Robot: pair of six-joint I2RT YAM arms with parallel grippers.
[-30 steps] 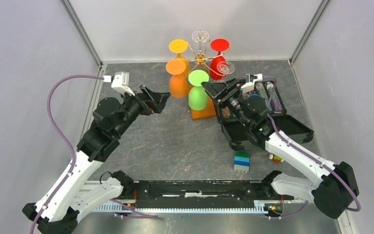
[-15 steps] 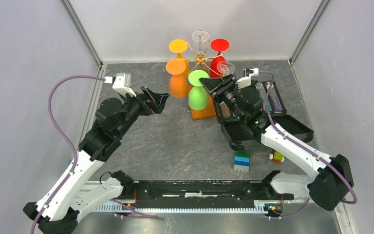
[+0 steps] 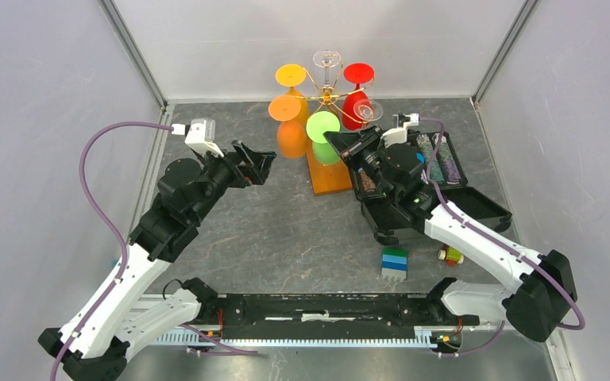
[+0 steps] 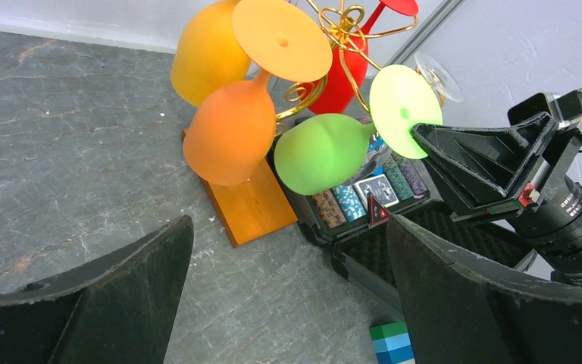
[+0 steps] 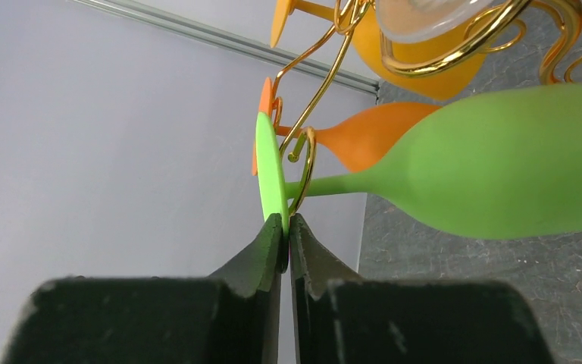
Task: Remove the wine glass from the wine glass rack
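The wine glass rack (image 3: 330, 178), gold wire arms on an orange-brown wooden base, stands at the back centre. A green wine glass (image 3: 322, 125) hangs on its near arm, tilted, with the stem still inside a gold loop (image 5: 304, 168). My right gripper (image 5: 286, 227) is shut on the rim of the glass's flat green foot (image 5: 271, 171); the green bowl (image 5: 500, 167) juts right. From the left wrist I see the green wine glass (image 4: 322, 152) and the right gripper (image 4: 424, 130) at its foot. My left gripper (image 4: 288, 227) hangs open left of the rack, holding nothing.
The rack also holds an orange glass (image 3: 290, 136), a yellow one (image 3: 290, 75), a red one (image 3: 356, 99) and two clear ones (image 3: 326, 59). An open black case (image 3: 413, 190) lies under the right arm. A blue-green block (image 3: 395, 262) and a small toy (image 3: 448, 255) lie in front.
My right gripper moved in to the green glass's foot and closed on it. The glass's bowl swung up and back from hanging. The left arm stayed still.
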